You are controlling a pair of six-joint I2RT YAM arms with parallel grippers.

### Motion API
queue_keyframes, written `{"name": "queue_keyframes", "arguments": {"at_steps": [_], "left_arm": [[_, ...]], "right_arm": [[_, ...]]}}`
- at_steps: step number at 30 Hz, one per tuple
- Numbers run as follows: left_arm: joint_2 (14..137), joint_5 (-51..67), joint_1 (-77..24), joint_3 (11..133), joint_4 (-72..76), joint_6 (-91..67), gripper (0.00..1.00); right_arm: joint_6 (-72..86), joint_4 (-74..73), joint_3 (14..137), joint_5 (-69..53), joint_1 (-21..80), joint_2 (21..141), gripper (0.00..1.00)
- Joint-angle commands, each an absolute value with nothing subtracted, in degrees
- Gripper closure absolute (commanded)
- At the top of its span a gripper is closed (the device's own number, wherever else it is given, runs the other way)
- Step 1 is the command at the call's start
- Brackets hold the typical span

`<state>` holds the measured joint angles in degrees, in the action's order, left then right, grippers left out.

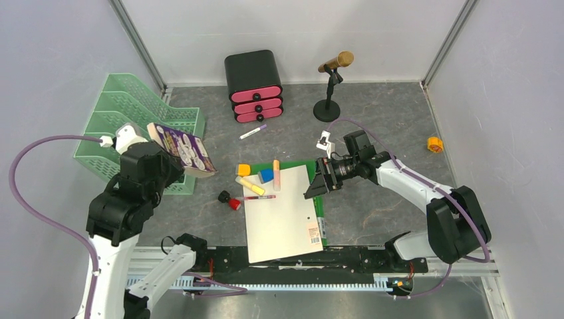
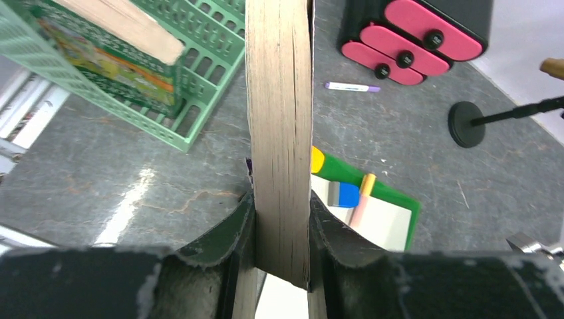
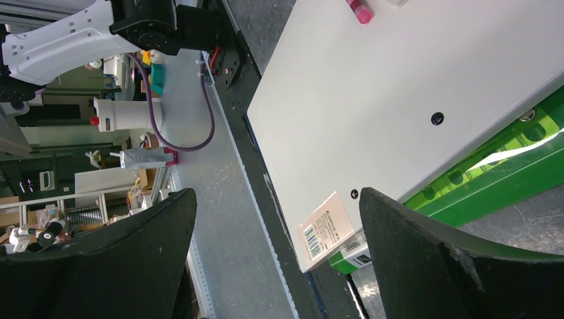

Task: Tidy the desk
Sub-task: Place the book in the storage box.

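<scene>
The left gripper point(image 2: 281, 207) is pinching a book point(image 2: 279, 100), jaws partly closed on its page block, with the book standing on edge and sticking out past the fingertips. Only a narrow strip of the book is sitting between the pads, so I'd say it is at risk of pivoting or sliding out if the arm swings fast. The loose covers could also be fanning open on the way.

The book is hanging just beside the tray point(image 1: 120, 100), which is standing at the left rear of the desk point(image 1: 386, 119). A second book point(image 2: 113, 40) is already standing in one slot. A low approach could be catching the tray's rim, shoving the tray along the desk, or jamming against that book.

Further right, the right gripper point(image 3: 276, 199) is gaping wide with nothing in it, hovering at the pad's point(image 1: 279, 212) right edge above the folder point(image 1: 319, 219). Pens point(image 1: 259, 197) are lying loose on the pad, so tilting it could be sending them rolling. The pad's near corner seems to be reaching past the desk's near edge, and a push that way could be tipping it off.
</scene>
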<state>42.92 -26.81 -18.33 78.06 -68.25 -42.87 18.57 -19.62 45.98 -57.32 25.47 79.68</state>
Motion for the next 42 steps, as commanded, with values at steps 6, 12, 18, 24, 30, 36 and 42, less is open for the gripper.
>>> {"name": "queue_keyframes", "arguments": {"at_steps": [6,12,18,24,30,36,42], "left_arm": [[49.5,-33.6,-18.1,85.2,-71.2,-38.6,0.98],[55.5,-31.5,-18.1,87.1,-72.0,-31.9,0.98],[62.3,-31.3,-18.0,91.7,-75.0,-31.5,0.98],[69.7,-32.3,-18.1,94.3,-80.7,-37.5,0.98],[72.3,-40.1,-18.1,92.7,-85.1,-49.4,0.98],[69.0,-40.8,-18.1,88.0,-86.9,-64.4,0.98],[61.4,-38.1,-18.1,79.9,-80.6,-69.6,0.98]], "right_arm": [[18.0,-18.7,46.5,-57.8,25.4,80.2,0.02],[17.8,-18.6,45.3,-57.7,25.4,79.9,0.02],[17.0,-18.8,43.2,-56.4,25.4,79.0,0.02],[16.3,-18.8,40.9,-55.5,25.4,77.2,0.02],[15.7,-18.9,39.9,-55.5,25.4,76.3,0.02],[15.5,-19.0,38.5,-55.1,25.4,75.5,0.02],[15.2,-19.0,38.6,-55.3,25.4,74.9,0.02]]}}
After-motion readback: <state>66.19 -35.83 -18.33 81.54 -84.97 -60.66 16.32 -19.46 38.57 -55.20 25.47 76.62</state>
